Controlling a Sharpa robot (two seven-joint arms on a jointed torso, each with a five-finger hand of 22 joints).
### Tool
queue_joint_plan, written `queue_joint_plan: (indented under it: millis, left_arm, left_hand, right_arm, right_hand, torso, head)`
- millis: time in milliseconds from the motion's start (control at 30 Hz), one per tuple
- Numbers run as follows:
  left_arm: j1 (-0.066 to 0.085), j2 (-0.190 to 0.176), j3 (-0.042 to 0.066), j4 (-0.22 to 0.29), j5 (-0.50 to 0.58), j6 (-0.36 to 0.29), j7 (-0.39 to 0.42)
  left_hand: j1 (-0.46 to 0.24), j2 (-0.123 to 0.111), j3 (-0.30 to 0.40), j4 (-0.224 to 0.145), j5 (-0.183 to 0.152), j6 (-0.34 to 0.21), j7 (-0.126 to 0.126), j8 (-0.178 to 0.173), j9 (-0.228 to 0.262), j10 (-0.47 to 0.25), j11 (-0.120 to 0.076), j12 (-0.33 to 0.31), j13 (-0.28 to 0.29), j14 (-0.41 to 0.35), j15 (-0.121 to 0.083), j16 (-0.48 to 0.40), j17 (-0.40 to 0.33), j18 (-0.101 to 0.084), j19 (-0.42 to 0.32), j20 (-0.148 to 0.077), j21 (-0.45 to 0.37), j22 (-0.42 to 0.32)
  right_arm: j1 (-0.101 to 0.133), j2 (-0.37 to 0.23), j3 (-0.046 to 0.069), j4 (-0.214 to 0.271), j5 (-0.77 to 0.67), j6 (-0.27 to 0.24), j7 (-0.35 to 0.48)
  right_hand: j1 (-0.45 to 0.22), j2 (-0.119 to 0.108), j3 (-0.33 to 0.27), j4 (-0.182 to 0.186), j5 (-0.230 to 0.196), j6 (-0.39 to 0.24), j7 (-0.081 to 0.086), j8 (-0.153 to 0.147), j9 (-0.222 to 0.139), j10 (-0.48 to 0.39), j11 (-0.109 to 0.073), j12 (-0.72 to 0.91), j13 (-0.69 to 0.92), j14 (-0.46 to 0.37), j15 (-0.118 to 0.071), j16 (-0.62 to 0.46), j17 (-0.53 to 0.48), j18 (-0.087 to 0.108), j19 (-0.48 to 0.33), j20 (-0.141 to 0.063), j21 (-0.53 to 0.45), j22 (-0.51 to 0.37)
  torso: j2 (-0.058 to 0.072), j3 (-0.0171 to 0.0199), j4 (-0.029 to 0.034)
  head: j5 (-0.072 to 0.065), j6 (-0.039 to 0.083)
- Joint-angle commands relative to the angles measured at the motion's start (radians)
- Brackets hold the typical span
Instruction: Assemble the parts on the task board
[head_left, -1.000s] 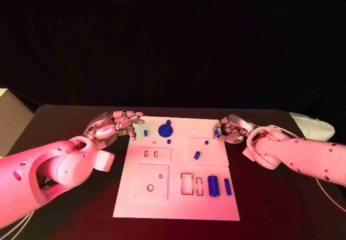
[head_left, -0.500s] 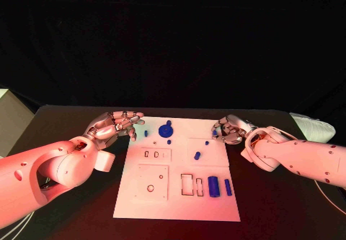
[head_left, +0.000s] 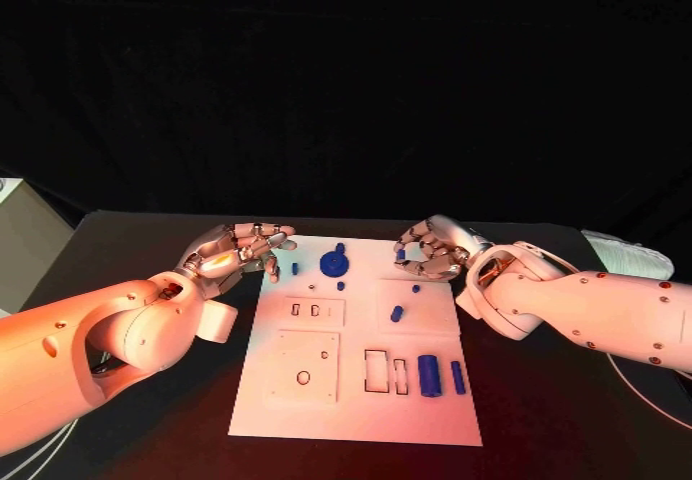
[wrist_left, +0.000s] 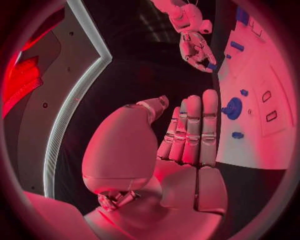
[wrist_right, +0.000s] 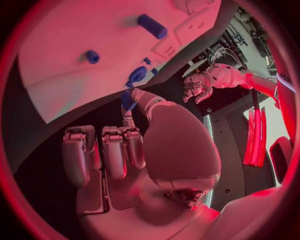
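Observation:
The white task board (head_left: 353, 405) lies mid-table. On it are a blue round gear (head_left: 335, 263), a short peg (head_left: 395, 313), a thick blue cylinder (head_left: 428, 375) and a thin bar (head_left: 457, 376). My right hand (head_left: 433, 248) hovers over the board's far edge, to the right of the gear. It pinches a small blue part (wrist_right: 127, 100) between thumb and finger. My left hand (head_left: 238, 250) hangs beside the board's far left corner; its fingers (wrist_left: 190, 130) lie side by side and hold nothing. The left wrist view shows the gear (wrist_left: 233, 107) and my right hand (wrist_left: 195, 47).
Recessed slots (head_left: 385, 370) and a square plate with a hole (head_left: 304, 365) mark the board's near half. Small blue pegs (head_left: 294, 268) sit near the far left corner. A pale box (head_left: 18, 240) stands at the table's left edge.
My right hand has moved left, from beside the board's far right corner to over its far edge, still with the small blue part. The left hand has hardly moved.

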Motion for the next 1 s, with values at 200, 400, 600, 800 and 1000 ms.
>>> queue_joint_plan:
  millis: [200, 400, 600, 800, 1000]
  left_arm:
    - [0.000, 0.015, 0.000, -0.001, -0.002, 0.016, -0.011]
    - [0.000, 0.020, 0.000, -0.001, -0.002, 0.015, -0.015]
    - [0.000, 0.019, 0.000, -0.001, -0.002, 0.014, -0.018]
    - [0.001, 0.018, 0.000, 0.000, -0.003, 0.014, -0.019]
    - [0.001, 0.016, -0.001, 0.002, -0.003, 0.014, -0.020]
  left_hand:
    - [0.002, 0.010, 0.001, -0.006, 0.004, -0.006, 0.003, 0.004, 0.002, -0.008, 0.000, 0.006, 0.001, -0.001, -0.004, 0.006, 0.000, 0.016, -0.010, 0.000, 0.004, 0.001]
    - [0.001, 0.010, 0.001, -0.005, 0.004, -0.006, 0.004, 0.005, 0.002, -0.009, 0.000, 0.007, 0.001, -0.001, -0.004, 0.006, 0.000, 0.016, -0.010, 0.000, 0.005, 0.001]
    - [-0.001, 0.011, 0.002, -0.005, 0.004, -0.006, 0.004, 0.006, 0.002, -0.006, 0.000, 0.013, 0.004, -0.001, -0.004, 0.007, 0.000, 0.016, -0.011, 0.001, 0.006, 0.001]
    - [-0.001, 0.011, 0.002, -0.006, 0.004, -0.006, 0.004, 0.007, 0.003, -0.005, 0.000, 0.017, 0.005, -0.001, -0.004, 0.007, 0.000, 0.016, -0.011, 0.001, 0.006, 0.001]
    - [-0.001, 0.011, 0.002, -0.006, 0.004, -0.006, 0.004, 0.007, 0.003, -0.005, 0.000, 0.017, 0.005, -0.001, -0.004, 0.007, 0.000, 0.016, -0.011, 0.001, 0.006, 0.001]
  right_arm:
    - [-0.003, 0.126, -0.001, 0.025, -0.058, 0.031, -0.144]
    - [-0.020, 0.206, -0.005, 0.016, -0.115, 0.048, -0.228]
    - [-0.036, 0.247, -0.008, 0.018, -0.190, 0.062, -0.286]
    - [-0.061, 0.269, -0.009, 0.020, -0.262, 0.073, -0.331]
    - [-0.078, 0.278, -0.009, 0.021, -0.306, 0.068, -0.351]
  right_hand:
    - [-0.003, 0.008, 0.004, 0.003, 0.002, -0.005, 0.000, 0.009, 0.009, 0.051, -0.005, -0.001, 0.215, 0.102, -0.005, -0.001, 0.254, -0.011, 0.084, -0.008, 0.001, 0.227]
    - [-0.006, 0.006, 0.004, 0.004, 0.004, -0.011, 0.002, 0.010, 0.010, 0.048, -0.004, -0.003, 0.213, 0.102, -0.004, -0.001, 0.253, -0.011, 0.085, -0.008, 0.002, 0.228]
    - [-0.010, 0.002, 0.002, 0.004, 0.003, -0.017, 0.003, 0.011, 0.010, 0.048, -0.003, -0.003, 0.213, 0.101, -0.004, -0.002, 0.252, -0.011, 0.084, -0.008, 0.001, 0.227]
    - [-0.012, 0.000, 0.001, 0.004, 0.004, -0.019, 0.003, 0.012, 0.011, 0.048, -0.002, -0.004, 0.212, 0.101, -0.003, -0.003, 0.251, -0.012, 0.087, -0.008, 0.006, 0.231]
    - [-0.013, -0.002, 0.000, 0.004, 0.004, -0.020, 0.004, 0.013, 0.011, 0.048, -0.002, -0.004, 0.212, 0.101, -0.003, -0.003, 0.251, -0.012, 0.087, -0.008, 0.007, 0.232]
  torso:
    - [-0.004, -0.0022, 0.0004]
    - [-0.003, -0.0018, -0.0011]
    - [-0.001, 0.0002, -0.0039]
    - [-0.002, -0.0007, 0.0002]
    - [-0.001, 0.0009, -0.0027]
  head:
    - [0.013, 0.000]
    - [0.024, -0.004]
    - [0.027, -0.007]
    - [0.027, -0.018]
    - [0.032, -0.024]
